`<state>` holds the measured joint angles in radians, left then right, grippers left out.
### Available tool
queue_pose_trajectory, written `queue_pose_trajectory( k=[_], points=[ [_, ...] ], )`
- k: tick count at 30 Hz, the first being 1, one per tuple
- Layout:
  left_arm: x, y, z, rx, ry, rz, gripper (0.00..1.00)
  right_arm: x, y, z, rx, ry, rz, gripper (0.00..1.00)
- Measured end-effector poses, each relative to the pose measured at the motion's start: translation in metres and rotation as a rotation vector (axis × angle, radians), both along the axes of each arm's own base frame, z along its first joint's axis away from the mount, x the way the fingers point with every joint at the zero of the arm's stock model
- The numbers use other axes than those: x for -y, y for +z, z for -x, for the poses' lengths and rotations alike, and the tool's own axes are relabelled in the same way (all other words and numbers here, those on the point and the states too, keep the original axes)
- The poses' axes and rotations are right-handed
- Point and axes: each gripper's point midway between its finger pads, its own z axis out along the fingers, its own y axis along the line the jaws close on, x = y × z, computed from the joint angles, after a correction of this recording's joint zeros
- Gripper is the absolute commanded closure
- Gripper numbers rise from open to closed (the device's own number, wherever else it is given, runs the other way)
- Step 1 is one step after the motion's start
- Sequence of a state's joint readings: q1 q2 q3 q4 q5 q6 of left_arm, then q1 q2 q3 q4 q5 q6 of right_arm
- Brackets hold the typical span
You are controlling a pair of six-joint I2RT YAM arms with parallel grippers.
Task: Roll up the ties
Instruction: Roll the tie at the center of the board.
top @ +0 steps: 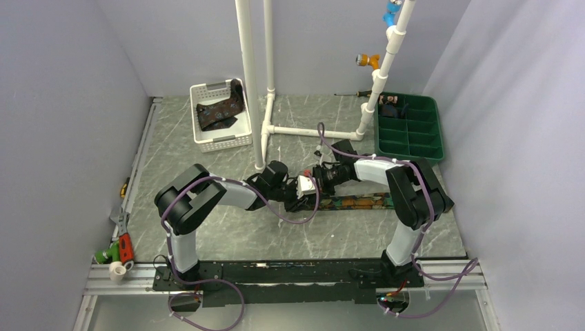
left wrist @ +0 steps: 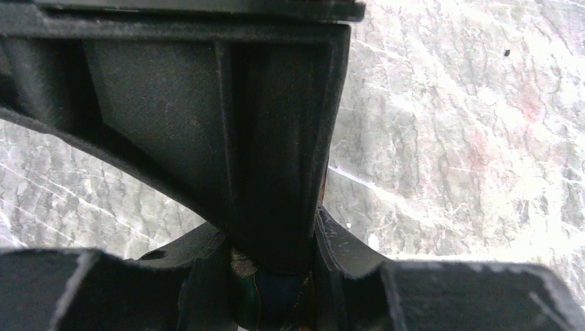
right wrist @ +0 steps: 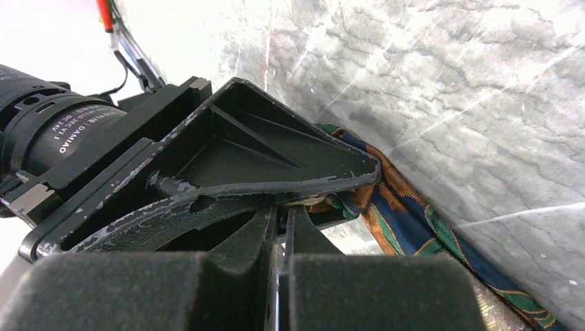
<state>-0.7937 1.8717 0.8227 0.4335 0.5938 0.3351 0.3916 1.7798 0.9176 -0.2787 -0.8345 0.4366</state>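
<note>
A mottled orange and teal tie (top: pixel 359 202) lies flat on the table and runs right from where both grippers meet. My left gripper (top: pixel 302 198) is shut on its left end, and the patterned fabric (left wrist: pixel 243 267) shows between its fingers in the left wrist view. My right gripper (top: pixel 312 186) comes in from the right. Its fingers (right wrist: pixel 238 238) are pressed almost together at the tie's end (right wrist: pixel 407 221), by the left gripper's finger (right wrist: pixel 262 152). A second dark tie (top: pixel 221 114) lies in the white basket (top: pixel 207 143).
A white PVC pipe frame (top: pixel 310 131) stands just behind the grippers. A green divided tray (top: pixel 408 150) sits at the back right. Hand tools (top: pixel 123 245) lie at the left table edge, and a screwdriver (top: pixel 350 93) lies at the back.
</note>
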Motion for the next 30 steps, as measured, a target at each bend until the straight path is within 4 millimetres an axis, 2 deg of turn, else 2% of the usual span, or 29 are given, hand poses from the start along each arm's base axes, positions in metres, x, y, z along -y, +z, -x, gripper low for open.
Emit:
queue_pose_trajectory(
  k=[7, 15, 22, 30],
  points=[
    [0.001, 0.000, -0.002, 0.011, 0.009, -0.003, 0.68, 0.009, -0.003, -0.002, 0.009, 0.020, 0.040, 1.00],
    [0.001, 0.000, -0.003, 0.012, 0.006, -0.002, 0.57, 0.015, -0.009, -0.004, -0.013, 0.023, 0.079, 1.00],
    [0.000, 0.000, -0.002, 0.017, -0.004, 0.009, 0.49, 0.041, -0.025, -0.011, -0.025, -0.036, 0.190, 1.00],
    [-0.004, 0.001, 0.003, 0.032, -0.028, 0.045, 0.38, 0.046, -0.031, -0.013, -0.032, -0.033, 0.228, 1.00]
  ],
)
